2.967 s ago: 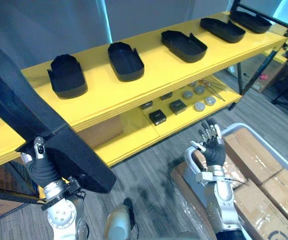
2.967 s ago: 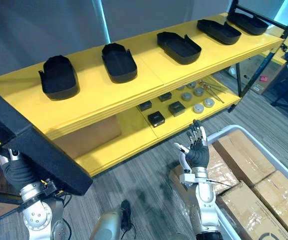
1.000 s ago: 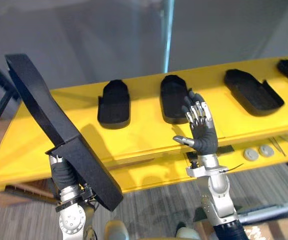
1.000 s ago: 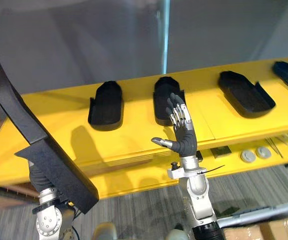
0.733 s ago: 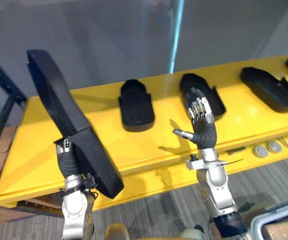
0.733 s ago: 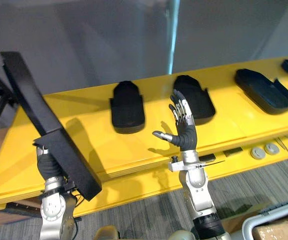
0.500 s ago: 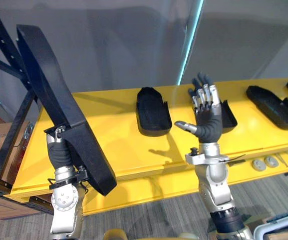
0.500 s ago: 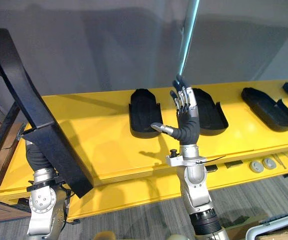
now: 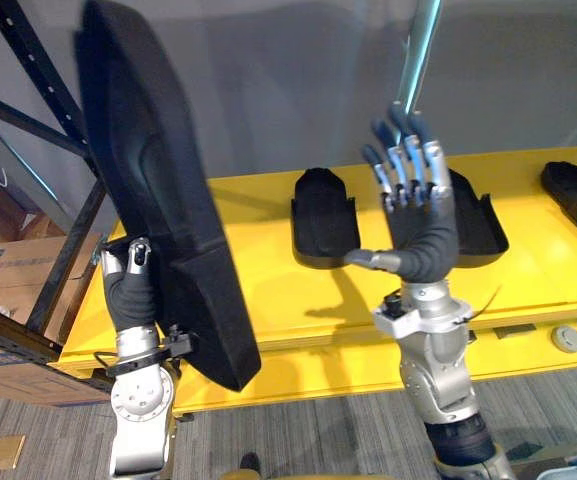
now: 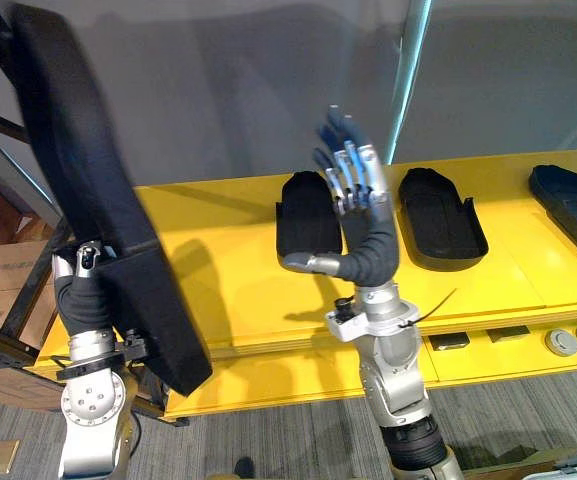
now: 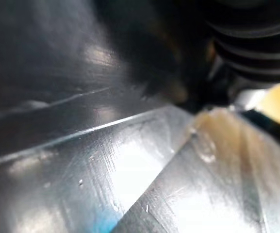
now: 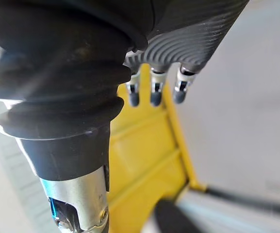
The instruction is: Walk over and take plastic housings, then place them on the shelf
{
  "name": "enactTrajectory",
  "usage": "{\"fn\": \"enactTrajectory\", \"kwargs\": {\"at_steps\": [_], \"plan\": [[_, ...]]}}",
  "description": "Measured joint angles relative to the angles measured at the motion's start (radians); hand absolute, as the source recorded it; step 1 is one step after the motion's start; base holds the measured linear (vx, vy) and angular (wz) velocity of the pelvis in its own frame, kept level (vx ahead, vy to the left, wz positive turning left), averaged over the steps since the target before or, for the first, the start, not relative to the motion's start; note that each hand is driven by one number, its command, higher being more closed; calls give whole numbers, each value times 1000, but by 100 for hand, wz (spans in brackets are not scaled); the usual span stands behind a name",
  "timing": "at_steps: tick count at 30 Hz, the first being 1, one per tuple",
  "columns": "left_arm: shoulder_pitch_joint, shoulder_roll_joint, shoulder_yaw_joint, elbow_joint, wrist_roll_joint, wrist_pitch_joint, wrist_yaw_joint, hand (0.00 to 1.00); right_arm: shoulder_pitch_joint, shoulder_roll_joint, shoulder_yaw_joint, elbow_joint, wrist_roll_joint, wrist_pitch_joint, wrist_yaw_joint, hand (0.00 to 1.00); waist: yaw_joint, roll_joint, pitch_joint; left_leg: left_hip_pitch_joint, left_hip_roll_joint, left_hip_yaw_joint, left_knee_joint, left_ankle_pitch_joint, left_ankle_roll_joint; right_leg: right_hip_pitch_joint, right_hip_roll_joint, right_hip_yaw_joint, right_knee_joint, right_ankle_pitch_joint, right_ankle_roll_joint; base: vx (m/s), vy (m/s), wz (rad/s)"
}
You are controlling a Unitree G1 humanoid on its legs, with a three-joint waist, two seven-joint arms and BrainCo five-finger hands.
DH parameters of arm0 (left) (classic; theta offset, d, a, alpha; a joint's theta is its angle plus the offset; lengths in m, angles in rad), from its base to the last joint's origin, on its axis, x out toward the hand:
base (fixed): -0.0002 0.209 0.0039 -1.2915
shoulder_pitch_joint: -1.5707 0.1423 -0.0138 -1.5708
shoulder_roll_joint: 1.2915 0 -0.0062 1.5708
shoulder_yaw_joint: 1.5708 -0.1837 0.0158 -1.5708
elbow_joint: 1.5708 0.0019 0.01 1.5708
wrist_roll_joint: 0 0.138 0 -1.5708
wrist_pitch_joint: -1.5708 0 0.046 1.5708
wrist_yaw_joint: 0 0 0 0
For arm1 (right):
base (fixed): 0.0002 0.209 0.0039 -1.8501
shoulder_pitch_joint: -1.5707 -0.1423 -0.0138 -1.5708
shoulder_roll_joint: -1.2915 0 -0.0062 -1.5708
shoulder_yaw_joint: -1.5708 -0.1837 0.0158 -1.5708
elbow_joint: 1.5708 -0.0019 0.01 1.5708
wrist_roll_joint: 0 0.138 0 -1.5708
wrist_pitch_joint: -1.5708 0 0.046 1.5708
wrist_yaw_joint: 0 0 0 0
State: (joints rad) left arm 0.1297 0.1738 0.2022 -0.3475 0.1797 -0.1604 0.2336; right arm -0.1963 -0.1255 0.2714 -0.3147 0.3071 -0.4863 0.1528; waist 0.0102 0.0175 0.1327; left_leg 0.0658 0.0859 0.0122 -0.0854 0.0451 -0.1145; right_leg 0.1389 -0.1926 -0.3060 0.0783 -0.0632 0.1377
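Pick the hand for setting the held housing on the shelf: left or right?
Left. The left hand carries the black housing, tilted by the yellow shelf's bare left end. The right hand is raised, open and empty.

Warehouse-like workshop: yellow shelf (image 10: 238, 290), black steel racking (image 9: 8, 328), cardboard box (image 9: 8, 285).

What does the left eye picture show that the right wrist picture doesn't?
The left eye view adds the left hand gripping a big black housing almost upright, smaller housings lying on the shelf, and a cardboard box off to the left. The right wrist view adds a very close look along the right hand, with its dark fingertips hanging over the shelf's end. Both share the open right hand and the yellow shelf.
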Motion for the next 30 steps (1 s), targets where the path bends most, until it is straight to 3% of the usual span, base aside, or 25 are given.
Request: {"fn": "enactTrajectory", "kwargs": {"at_steps": [4,7,12,17,23,30], "plan": [[-116,116,103,251,-5,99,28,100,-2,-9,32,0,1,27,4,0,2,4,-3,-17,1,-9,-2,8,2,-5,1,-19,-1,-1,-1,-33,-13,12],[-221,202,106,444,-16,143,42,100,-15,-13,60,5,18,31,26,0,3,2,-9,-36,2,-6,-1,25,-1,-32,2,-18,1,4,-4,-10,-5,4],[-381,256,85,641,-66,155,80,100,-77,-13,105,11,36,38,46,0,-5,5,-11,-53,11,1,3,47,-10,-50,12,-17,1,13,-17,-27,-12,0],[-537,302,49,798,-104,164,110,100,-100,-15,140,14,56,96,69,0,-23,17,-7,-83,40,8,3,68,-18,-94,40,0,13,23,-31,-112,-39,-9],[-702,347,11,973,-103,253,105,100,-100,-57,177,13,113,151,115,0,-50,62,24,-138,45,45,3,96,-4,-199,39,51,69,26,-35,-115,13,-17],[-829,451,-27,1121,-101,315,65,100,-100,-109,216,-16,133,190,130,0,-66,57,95,-157,44,77,3,102,8,-282,29,94,163,1,-38,-50,-2,-10]]}}
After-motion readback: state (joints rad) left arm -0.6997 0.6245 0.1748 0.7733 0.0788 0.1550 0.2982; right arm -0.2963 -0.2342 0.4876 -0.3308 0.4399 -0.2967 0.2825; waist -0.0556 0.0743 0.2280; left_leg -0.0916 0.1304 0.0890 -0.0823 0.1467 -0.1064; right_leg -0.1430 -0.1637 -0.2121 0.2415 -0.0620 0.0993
